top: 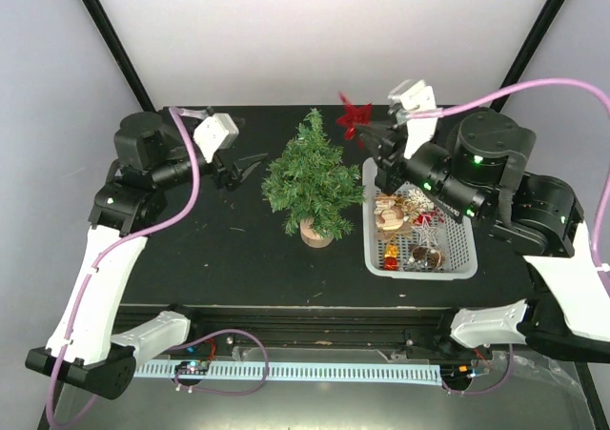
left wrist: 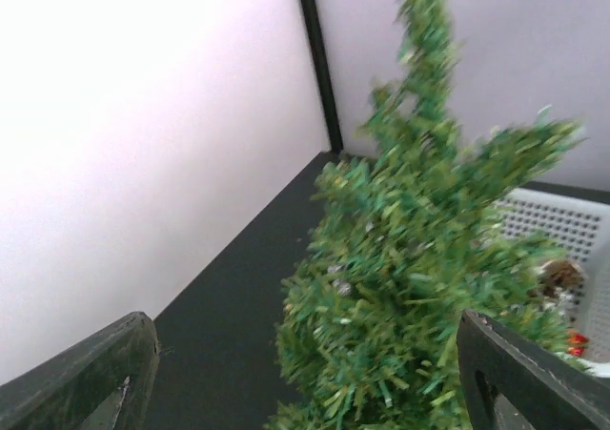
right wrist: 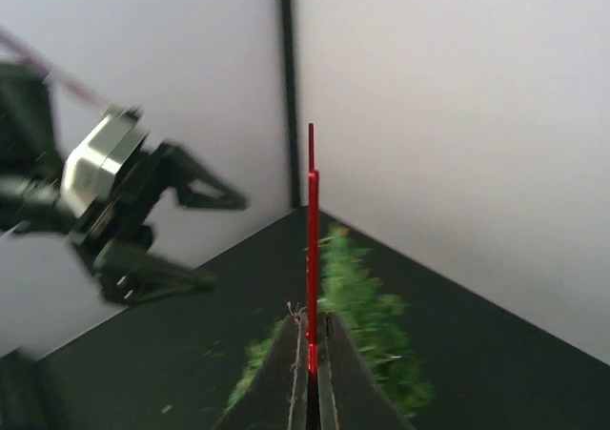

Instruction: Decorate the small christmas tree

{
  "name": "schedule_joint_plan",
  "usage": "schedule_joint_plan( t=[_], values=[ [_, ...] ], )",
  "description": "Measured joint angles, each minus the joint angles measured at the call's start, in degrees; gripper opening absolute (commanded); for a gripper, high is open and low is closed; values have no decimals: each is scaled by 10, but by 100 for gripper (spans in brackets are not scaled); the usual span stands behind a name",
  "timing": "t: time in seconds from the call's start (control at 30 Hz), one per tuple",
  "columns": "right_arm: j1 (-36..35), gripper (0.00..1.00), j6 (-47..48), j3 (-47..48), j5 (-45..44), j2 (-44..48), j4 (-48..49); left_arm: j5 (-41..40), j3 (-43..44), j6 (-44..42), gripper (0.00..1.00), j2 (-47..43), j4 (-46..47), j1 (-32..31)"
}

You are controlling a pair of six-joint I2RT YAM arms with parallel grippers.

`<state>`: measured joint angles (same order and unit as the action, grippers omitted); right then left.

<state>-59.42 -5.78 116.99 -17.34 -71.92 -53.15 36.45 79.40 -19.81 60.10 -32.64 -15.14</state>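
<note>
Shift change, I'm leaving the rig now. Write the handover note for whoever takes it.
Left gripper: open, empty, just left of the small christmas tree.
Right gripper: shut on the red star, held up beside the treetop.
Tree upright mid-table; no ornaments seen on it.
To do: place the star, then hang the ornaments from the white basket.

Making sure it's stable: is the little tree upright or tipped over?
Upright: the small christmas tree stands on its round wooden base, top pointing up.
</note>
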Motion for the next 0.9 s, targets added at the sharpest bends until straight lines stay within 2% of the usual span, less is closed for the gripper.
schedule_joint_plan(
  t=[0.2,0.3,0.47,0.67,0.73,0.8,0.9],
  values=[
    [-38,1,19,-23,151,-30,-18,108,55,-18,85,0,-47,8],
    [-67,1,25,-35,180,-68,-31,182,60,-40,85,4,-87,8],
    [-93,1,27,-73,209,-94,-39,260,59,-93,83,22,-173,13],
    [-97,1,27,-95,216,-68,-39,346,60,-165,64,29,-257,12],
    [-97,1,27,-101,215,-61,-38,362,63,-183,61,29,-277,12],
    [-97,1,27,-107,215,-57,-38,375,66,-198,63,29,-291,12],
    [-97,1,25,-115,215,-55,-38,390,67,-211,74,28,-307,12]
  ],
)
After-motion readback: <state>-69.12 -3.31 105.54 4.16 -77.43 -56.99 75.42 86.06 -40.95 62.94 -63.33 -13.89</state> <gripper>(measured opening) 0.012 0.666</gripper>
